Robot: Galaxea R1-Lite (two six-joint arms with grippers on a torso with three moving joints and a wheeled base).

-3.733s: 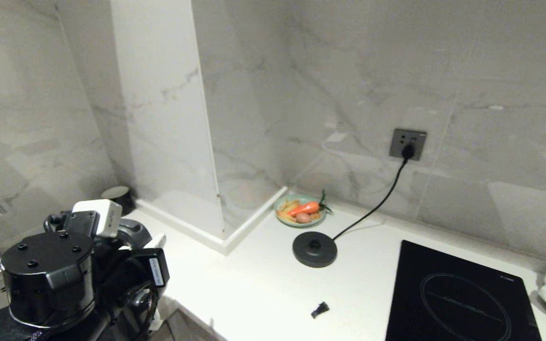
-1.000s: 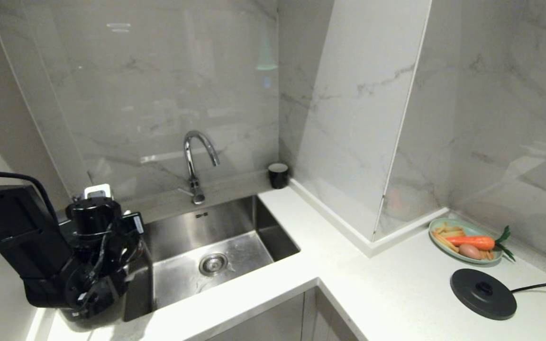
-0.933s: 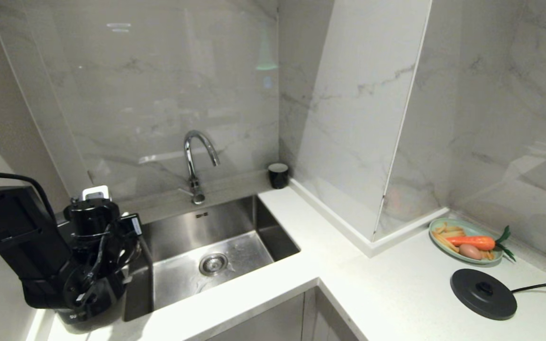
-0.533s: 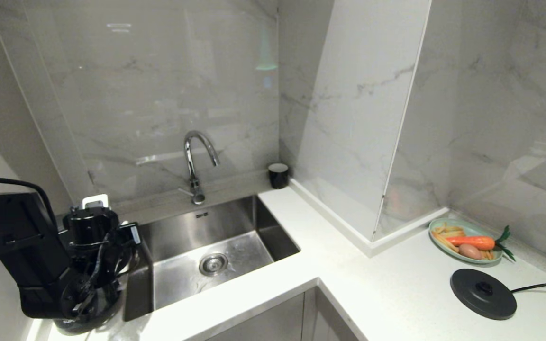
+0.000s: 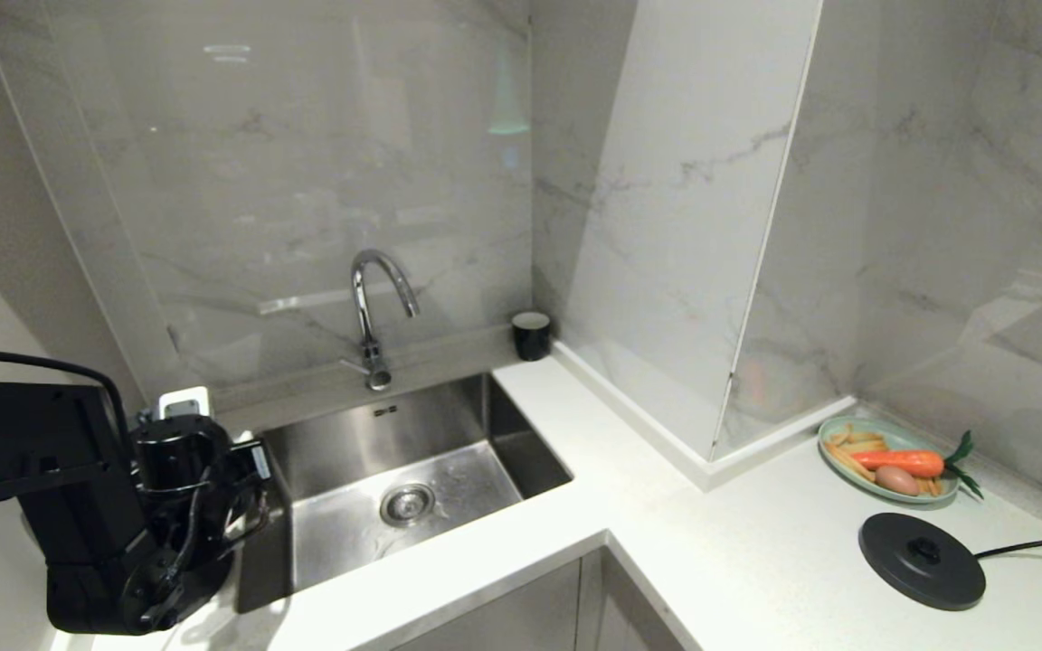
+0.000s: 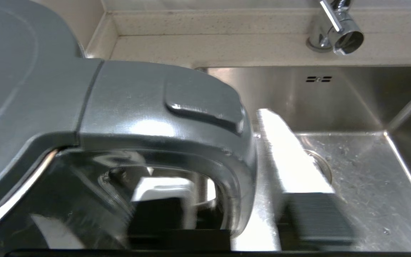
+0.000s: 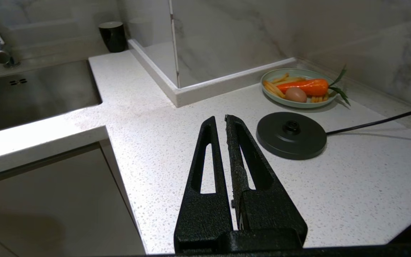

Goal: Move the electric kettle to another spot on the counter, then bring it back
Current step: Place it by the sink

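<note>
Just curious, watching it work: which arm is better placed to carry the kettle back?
Left. The left gripper straddles the handle of the electric kettle beside the sink; the right gripper hangs shut over the counter by the base disc, far from it.

Head camera looking forward and down from high up, taking in corner counter (image 5: 738, 561), sink (image 5: 412, 470) and marble wall; left arm (image 5: 96, 515) crowding lower left. Left wrist camera sitting very close over electric kettle (image 6: 120, 117), facing across sink toward tap (image 6: 337, 28); sharing sink and tap with head view. Right wrist camera looking low along counter past right gripper (image 7: 220, 123), facing base disc (image 7: 291, 135) and plate (image 7: 298, 87); sharing disc, plate, black cup (image 7: 112, 35) with head view.
</note>
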